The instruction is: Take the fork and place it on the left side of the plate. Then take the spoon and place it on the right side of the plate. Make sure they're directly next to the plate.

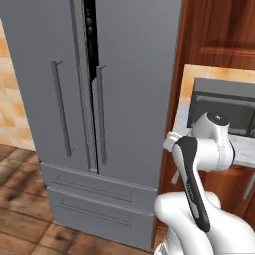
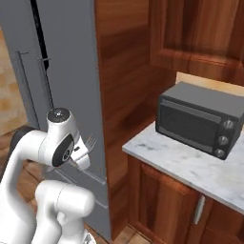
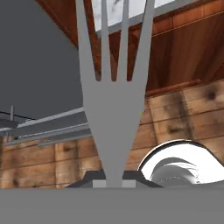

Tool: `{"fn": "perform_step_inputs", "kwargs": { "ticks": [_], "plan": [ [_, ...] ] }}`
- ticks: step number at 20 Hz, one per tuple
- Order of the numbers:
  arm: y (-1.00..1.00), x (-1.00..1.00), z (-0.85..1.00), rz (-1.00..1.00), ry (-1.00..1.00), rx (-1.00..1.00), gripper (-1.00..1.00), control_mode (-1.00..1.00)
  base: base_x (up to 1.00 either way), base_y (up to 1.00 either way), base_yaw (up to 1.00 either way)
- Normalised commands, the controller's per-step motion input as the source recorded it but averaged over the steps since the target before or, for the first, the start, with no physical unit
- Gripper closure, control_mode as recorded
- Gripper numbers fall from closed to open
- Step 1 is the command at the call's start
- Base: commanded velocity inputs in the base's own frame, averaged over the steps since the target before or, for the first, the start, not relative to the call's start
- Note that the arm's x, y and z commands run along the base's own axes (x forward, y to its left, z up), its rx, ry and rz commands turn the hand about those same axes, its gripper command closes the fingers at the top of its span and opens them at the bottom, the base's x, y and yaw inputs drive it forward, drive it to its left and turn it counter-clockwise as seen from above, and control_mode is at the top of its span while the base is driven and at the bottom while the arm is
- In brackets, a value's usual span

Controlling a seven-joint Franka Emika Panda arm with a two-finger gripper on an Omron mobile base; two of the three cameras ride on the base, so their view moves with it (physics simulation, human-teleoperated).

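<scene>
My gripper (image 3: 113, 183) is shut on the handle of the silver-grey fork (image 3: 113, 109), whose four tines point straight away from the hand in the hand view. In the right base view the fork (image 2: 90, 141) sticks up and to the right out of the gripper (image 2: 82, 153), held in the air in front of the right door of the fridge. The arm is folded close above its base. The plate and the spoon are out of view.
A grey double-door fridge (image 1: 99, 99) with bottom drawers stands ahead on the left. To the right, a marble counter (image 2: 181, 167) carries a dark toaster oven (image 2: 200, 119) over wooden cabinets (image 2: 162, 205). Wooden floor (image 3: 183, 113) lies below.
</scene>
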Motion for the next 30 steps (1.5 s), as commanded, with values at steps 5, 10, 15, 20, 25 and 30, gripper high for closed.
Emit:
{"fn": "perform_step_inputs", "kwargs": {
  "ticks": [5, 10, 15, 20, 25, 30],
  "plan": [
    [0.0, 0.0, 0.0, 0.0, 0.0, 0.0, 1.0, 1.0, -0.26, 0.96, 0.0],
    [0.0, 0.0, 0.0, 0.0, 0.0, 0.0, 1.0, 1.0, -0.39, 0.83, -0.15],
    [0.0, 0.0, 0.0, 0.0, 0.0, 0.0, 1.0, 1.0, -0.41, 0.75, -0.29],
    [0.0, 0.0, 0.0, 0.0, 0.0, 0.0, 1.0, 1.0, -0.23, 0.87, -0.37],
    [0.0, 0.0, 0.0, 0.0, 0.0, 0.0, 1.0, 1.0, -0.09, 0.99, -0.42],
    [0.0, 0.0, 0.0, 0.0, 0.0, 0.0, 1.0, 1.0, -0.13, 0.98, -0.44]
  ]
}}
